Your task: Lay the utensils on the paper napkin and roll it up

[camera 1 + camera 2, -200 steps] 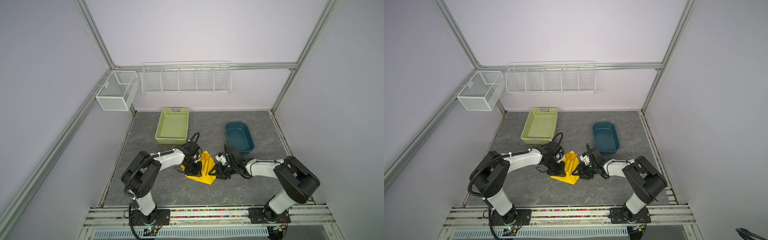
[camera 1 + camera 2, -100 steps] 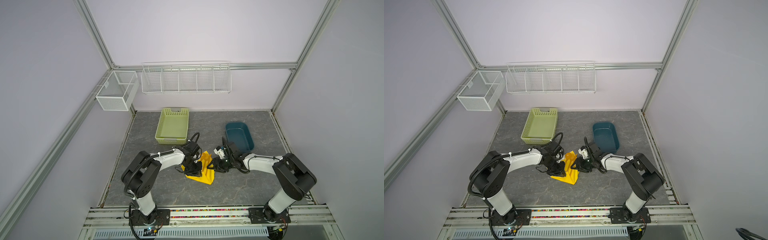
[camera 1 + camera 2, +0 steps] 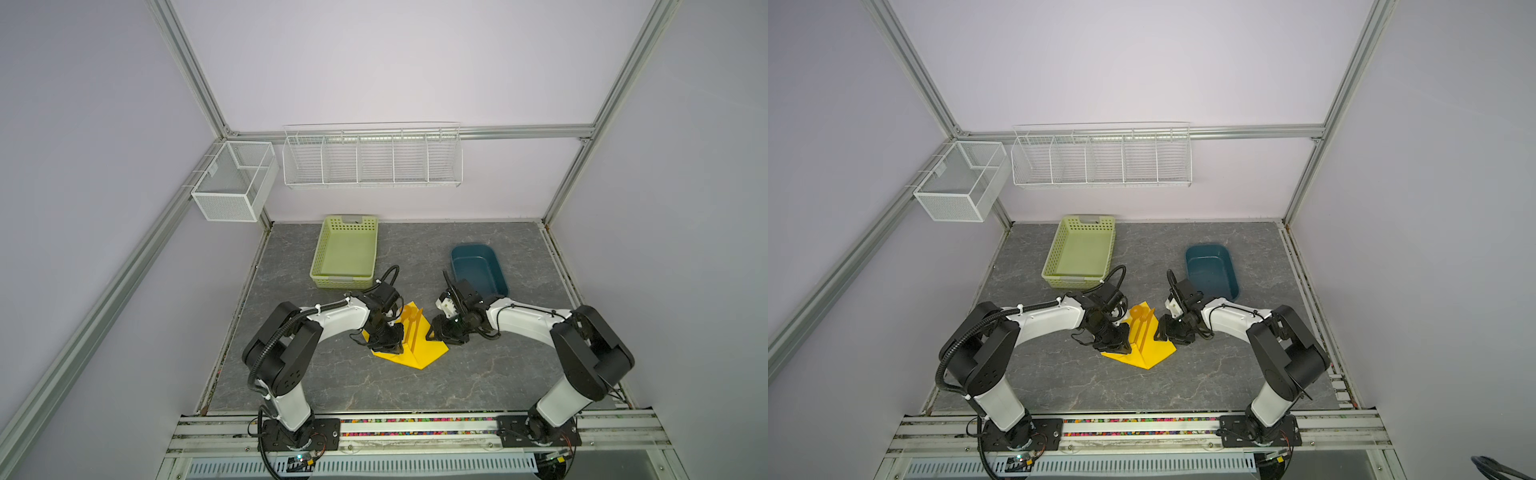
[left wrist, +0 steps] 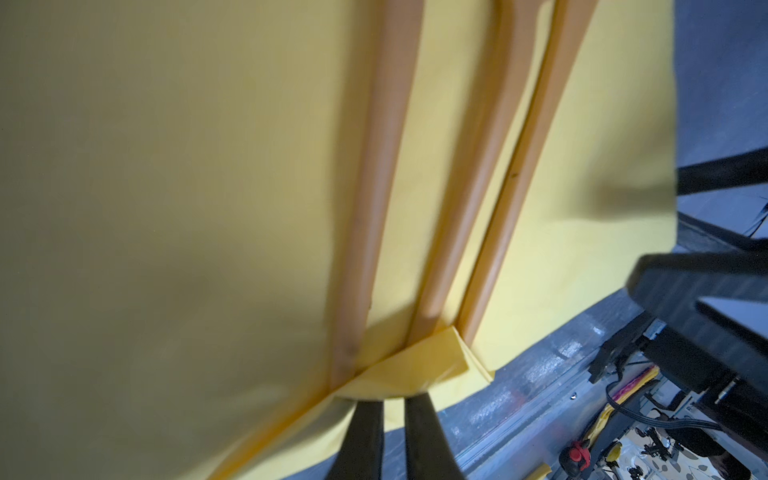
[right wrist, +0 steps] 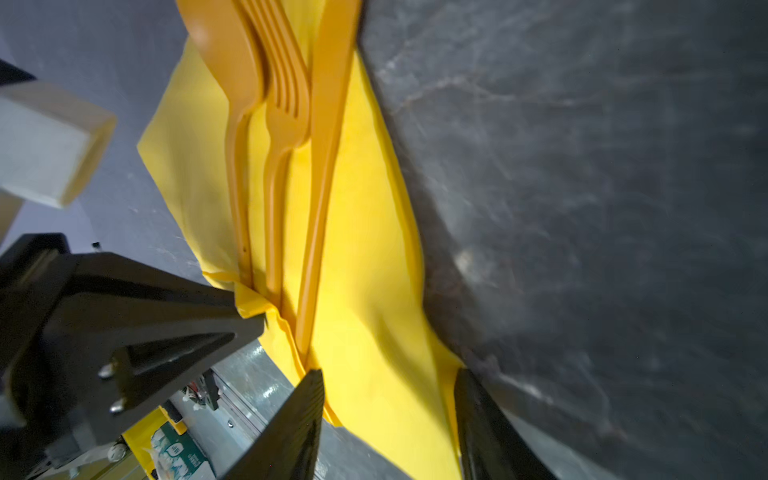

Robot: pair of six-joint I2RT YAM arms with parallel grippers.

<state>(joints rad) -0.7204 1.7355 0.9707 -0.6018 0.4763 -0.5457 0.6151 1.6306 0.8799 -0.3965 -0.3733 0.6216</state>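
The paper napkin [image 3: 428, 353] [image 3: 1154, 353] lies on the grey table between my arms, its front edge folded up over the handle ends. The utensils [image 3: 411, 328] [image 5: 324, 166], an orange spoon [image 5: 224, 50], a fork [image 5: 286, 104] and a knife [image 5: 332, 83], lie side by side on it. My left gripper [image 3: 390, 340] [image 4: 392, 399] is shut on a folded flap of the napkin [image 4: 415, 365] at the ends of the handles [image 4: 374, 208]. My right gripper [image 3: 434, 332] [image 5: 390, 395] is open at the napkin's right edge. The yellow paper [image 5: 365, 270] runs loose between its fingers.
A green basket [image 3: 343, 282] stands behind the left arm. A dark blue tub [image 3: 477, 247] stands behind the right arm. Two white wire baskets [image 3: 372, 158] [image 3: 235, 183] hang on the back and left walls. The aluminium rail with both arm bases [image 3: 415, 428] runs along the front.
My right gripper's jaws have widened and it has shifted slightly. The napkin's right side now lies spread further right. The left gripper has stayed put.
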